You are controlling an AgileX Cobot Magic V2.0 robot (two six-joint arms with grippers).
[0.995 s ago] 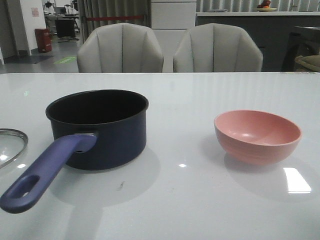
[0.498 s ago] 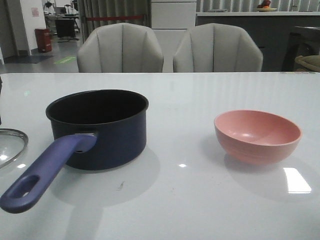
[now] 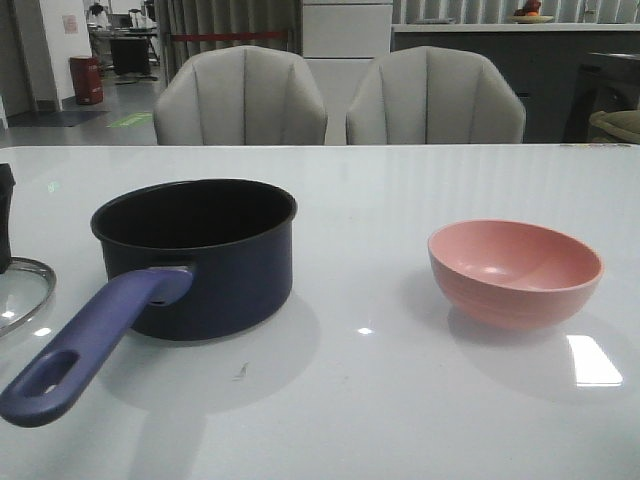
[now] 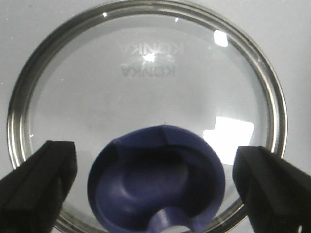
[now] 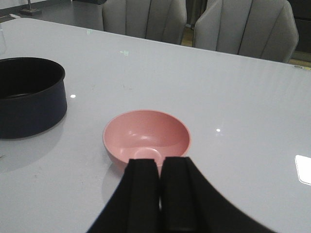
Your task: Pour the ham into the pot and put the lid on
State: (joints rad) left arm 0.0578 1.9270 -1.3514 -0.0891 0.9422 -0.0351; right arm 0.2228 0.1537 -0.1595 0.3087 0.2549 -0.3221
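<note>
While the left gripper (image 4: pixel 155 184) hangs spread wide over the lid (image 4: pixel 146 77) lying left of the pot (image 3: pixel 195 255), it should centre on the knob (image 4: pixel 158 182) before closing (the right gripper (image 5: pixel 159 194), fingers together, holds nothing).

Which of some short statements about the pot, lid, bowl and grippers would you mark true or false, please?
1. The pink bowl looks empty. True.
2. The lid sits on the pot. False: it lies on the table to the pot's left, the pot open.
3. The left gripper is open, straddling the lid's knob. True.
4. The right gripper holds the bowl. False: it is shut, short of the bowl, holding nothing.
5. The pot's handle points toward the chairs. False: it points toward the camera.
</note>
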